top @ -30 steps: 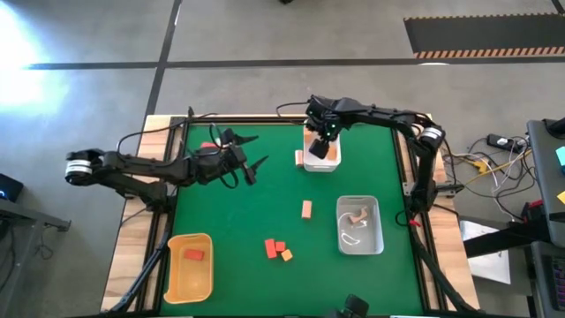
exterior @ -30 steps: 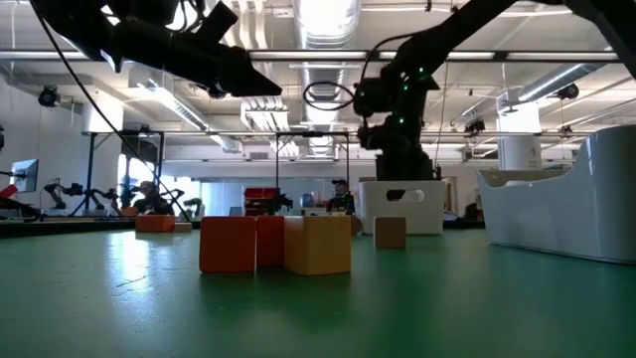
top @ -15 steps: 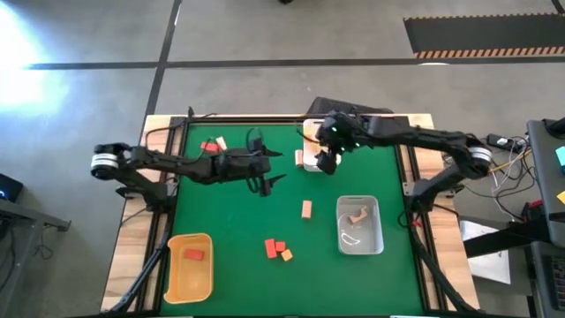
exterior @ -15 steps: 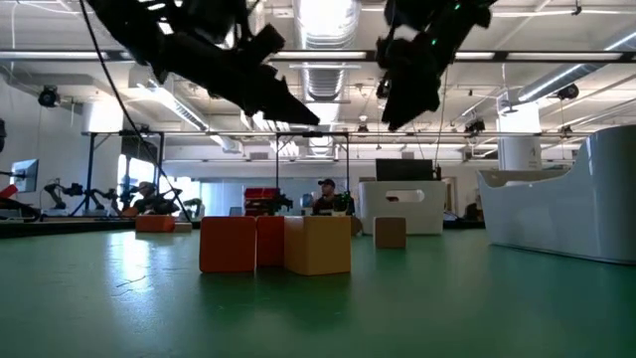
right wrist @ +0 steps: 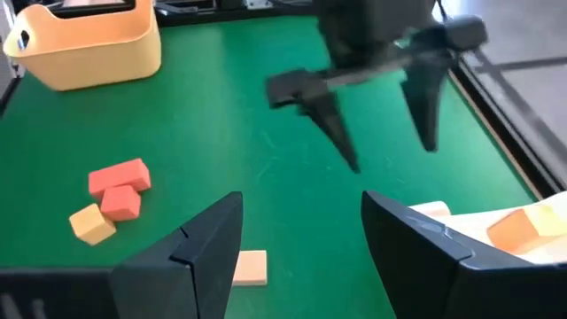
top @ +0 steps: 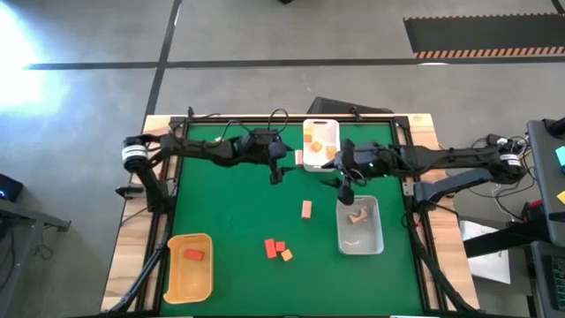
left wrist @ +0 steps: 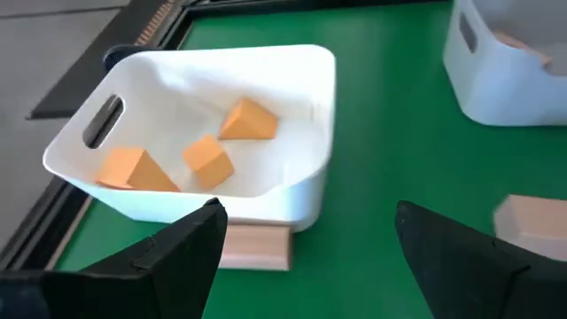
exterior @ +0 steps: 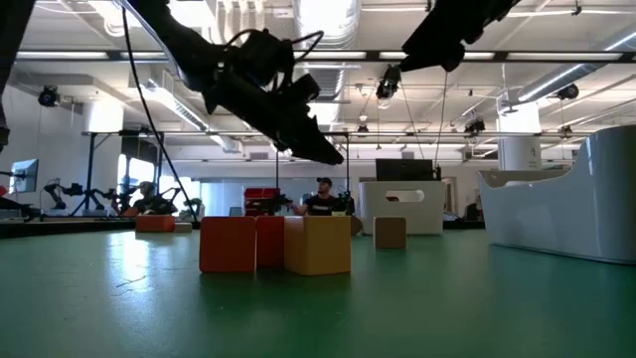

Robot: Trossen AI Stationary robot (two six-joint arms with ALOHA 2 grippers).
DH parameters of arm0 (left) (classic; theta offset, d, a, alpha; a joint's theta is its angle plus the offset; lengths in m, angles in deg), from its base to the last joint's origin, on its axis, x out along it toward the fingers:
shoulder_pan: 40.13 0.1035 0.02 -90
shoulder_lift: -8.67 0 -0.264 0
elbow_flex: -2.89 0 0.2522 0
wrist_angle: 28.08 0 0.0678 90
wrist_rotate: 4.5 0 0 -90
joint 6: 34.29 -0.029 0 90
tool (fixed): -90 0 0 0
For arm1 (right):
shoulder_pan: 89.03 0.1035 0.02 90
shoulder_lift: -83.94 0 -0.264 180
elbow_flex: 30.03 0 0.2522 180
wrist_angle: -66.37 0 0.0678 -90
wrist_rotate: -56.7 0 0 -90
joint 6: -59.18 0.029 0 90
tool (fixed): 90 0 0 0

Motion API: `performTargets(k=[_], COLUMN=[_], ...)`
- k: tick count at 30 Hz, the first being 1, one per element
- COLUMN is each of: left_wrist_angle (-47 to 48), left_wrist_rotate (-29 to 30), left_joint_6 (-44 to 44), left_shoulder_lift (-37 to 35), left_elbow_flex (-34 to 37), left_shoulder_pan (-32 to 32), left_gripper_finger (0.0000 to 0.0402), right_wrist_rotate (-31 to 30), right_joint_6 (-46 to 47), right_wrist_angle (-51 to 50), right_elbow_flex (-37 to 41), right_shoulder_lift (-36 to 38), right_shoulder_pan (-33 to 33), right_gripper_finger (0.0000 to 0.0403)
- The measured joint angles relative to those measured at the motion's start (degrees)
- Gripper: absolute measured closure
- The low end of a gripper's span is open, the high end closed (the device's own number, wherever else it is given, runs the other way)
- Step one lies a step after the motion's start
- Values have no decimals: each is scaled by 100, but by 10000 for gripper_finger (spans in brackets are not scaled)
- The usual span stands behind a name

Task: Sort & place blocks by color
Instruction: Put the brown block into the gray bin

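nearest the table's front edge, the yellow plastic tray (top: 189, 265) is holding one red block (top: 195, 255), and two red wooden blocks (top: 274, 248) with an orange-yellow cube (top: 287, 255) are sitting together on the green mat (top: 229, 203), unmoved since a second ago. a little further in, a pale tan block (top: 306, 208) is lying alone, with the clear plastic tray (top: 359, 225) to its right holding a tan piece. beyond these, the left gripper (top: 274, 171) is hanging above the mat with its fingers apart and nothing between them, having swung in from the left side toward the centre; the right gripper (top: 345, 184), also spread and empty, has come away from the white plastic tray (top: 321, 144) to hover by the clear tray's far end. the left wrist view is showing three orange-yellow blocks (left wrist: 209, 158) inside the white tray and a tan bar (left wrist: 252, 247) touching its outer wall, detail the overhead view barely resolves. the low view alone is showing people seated in the room behind.
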Motion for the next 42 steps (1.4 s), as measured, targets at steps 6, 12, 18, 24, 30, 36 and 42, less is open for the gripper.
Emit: performTargets(k=[6, 12, 18, 24, 30, 36, 42], left_wrist_angle=[-7, 10, -154, -143, 9, 93, 95], left_wrist_rotate=[-345, -342, -356, -339, 19, 32, 25], left_joint_6=[35, 40, 41, 42, -6, 3, -4], left_shoulder_lift=[684, 1366, 1377, 1355, 1351, 1351, 1351], left_elbow_flex=[-375, -769, -780, -764, -688, -686, -647], left_shoulder_pan=[280, 533, 609, 609, 607, 604, 609], left_gripper_finger=[93, 93, 93, 93, 93, 93, 93], right_wrist_rotate=[-340, -427, -425, -586, -623, -623, -625], right_joint_6=[8, -37, -33, -48, -48, -48, -115], right_wrist_angle=[162, 213, 214, 241, 240, 253, 356], right_elbow_flex=[256, 319, 380, 435, 437, 437, 437], right_shoulder_lift=[239, 182, 126, 113, 113, 107, 107], right_shoulder_pan=[271, 278, 281, 280, 278, 278, 278], right_gripper_finger=[184, 184, 184, 184, 184, 184, 184])
